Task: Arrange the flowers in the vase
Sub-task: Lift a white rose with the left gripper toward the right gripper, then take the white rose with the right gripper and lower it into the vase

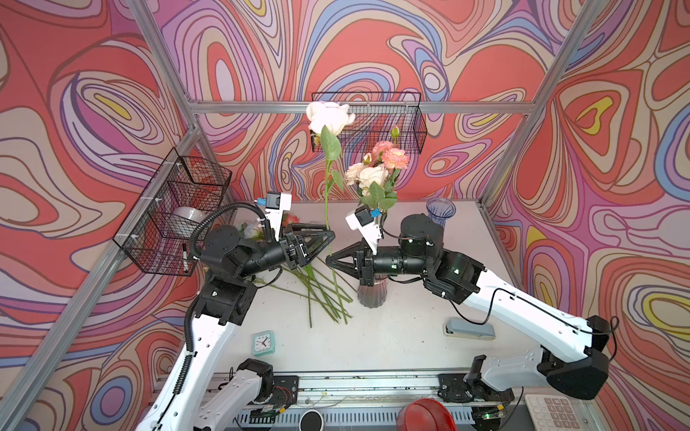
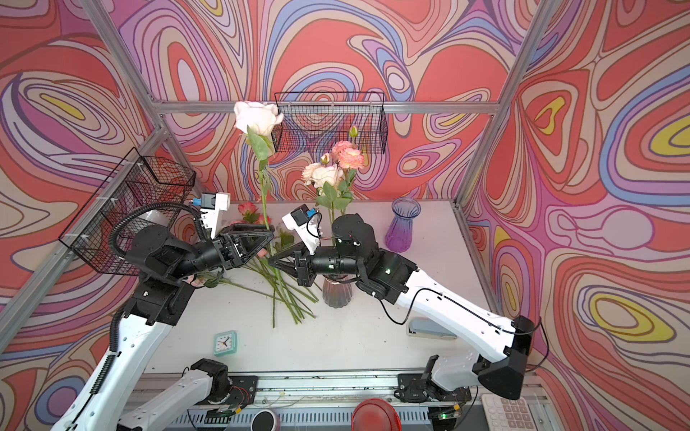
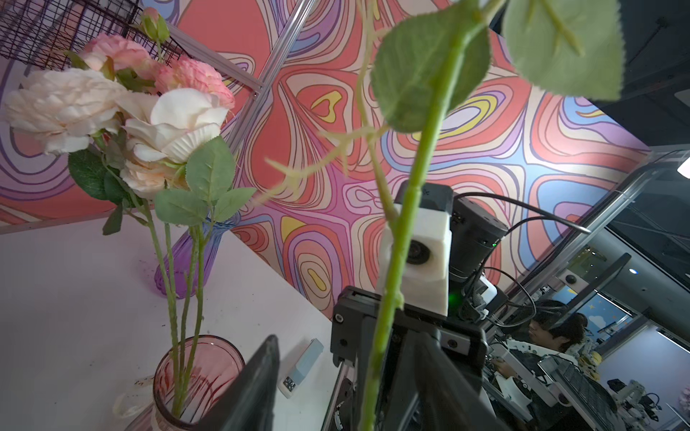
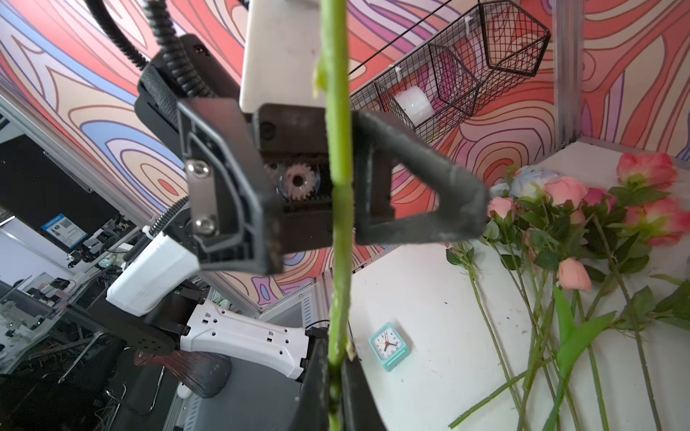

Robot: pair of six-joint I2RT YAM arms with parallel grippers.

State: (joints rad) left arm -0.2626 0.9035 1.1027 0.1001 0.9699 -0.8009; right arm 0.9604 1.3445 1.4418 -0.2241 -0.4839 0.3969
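Observation:
A pale pink rose (image 1: 330, 116) (image 2: 258, 116) stands upright on a long green stem (image 1: 328, 209) between my two grippers. My right gripper (image 1: 329, 259) (image 2: 270, 260) (image 4: 335, 373) is shut on that stem (image 4: 338, 149) low down. My left gripper (image 1: 325, 244) (image 2: 269, 242) (image 3: 349, 358) is open just above, its fingers (image 4: 429, 194) spread wide on either side of the stem (image 3: 395, 261). The pink glass vase (image 1: 370, 294) (image 3: 198, 377) stands under the right arm and holds several pink and cream flowers (image 1: 377, 168). More flowers (image 4: 567, 194) lie piled on the table, stems (image 1: 321, 291) fanned toward the front.
A purple-blue vase (image 1: 440, 211) stands at the back right. A teal clock (image 1: 264, 343) and a grey stapler (image 1: 469, 330) lie near the front. Wire baskets hang on the left wall (image 1: 175, 212) and the back wall (image 1: 367, 123).

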